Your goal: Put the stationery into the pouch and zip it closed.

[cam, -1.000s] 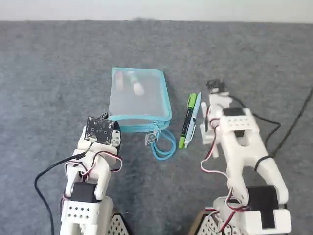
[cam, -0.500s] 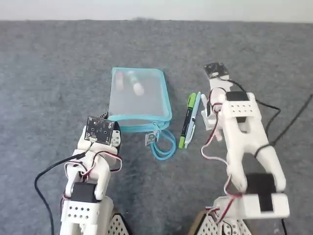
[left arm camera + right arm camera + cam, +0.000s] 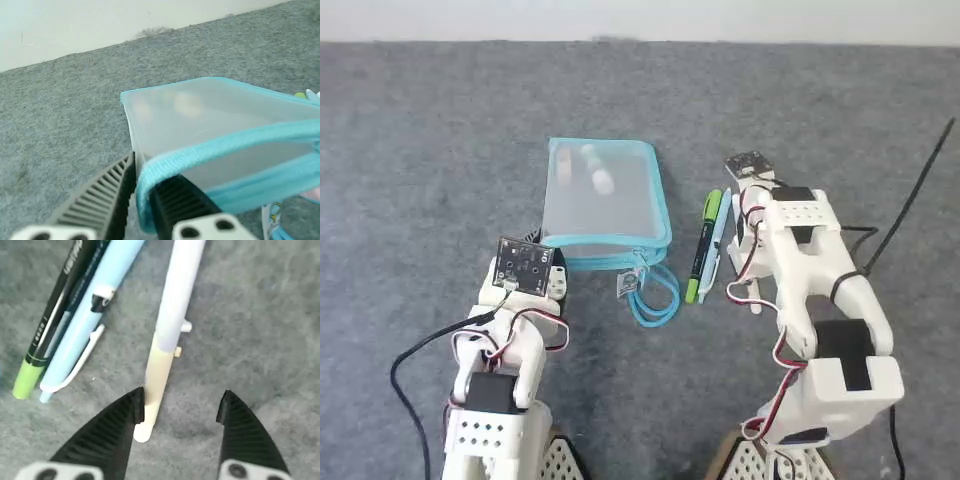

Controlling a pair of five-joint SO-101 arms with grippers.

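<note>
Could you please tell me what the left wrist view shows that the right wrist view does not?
Left wrist view, not right: the pouch, its teal rim pinched in the left tool. Right wrist view, not left: the open right tool straddling the end of a white pen. Both: the grey carpet, plus the green pen and blue pen, mere tips in the left wrist view.

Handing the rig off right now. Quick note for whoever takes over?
Left gripper: shut on the pouch at its open zipper edge.
Right gripper: open, low over the end of the white pen, not gripping it.
Green pen and blue pen lie beside it, outside the pouch.
Done: two pale items inside.
Left: three pens in, then zip.
</note>
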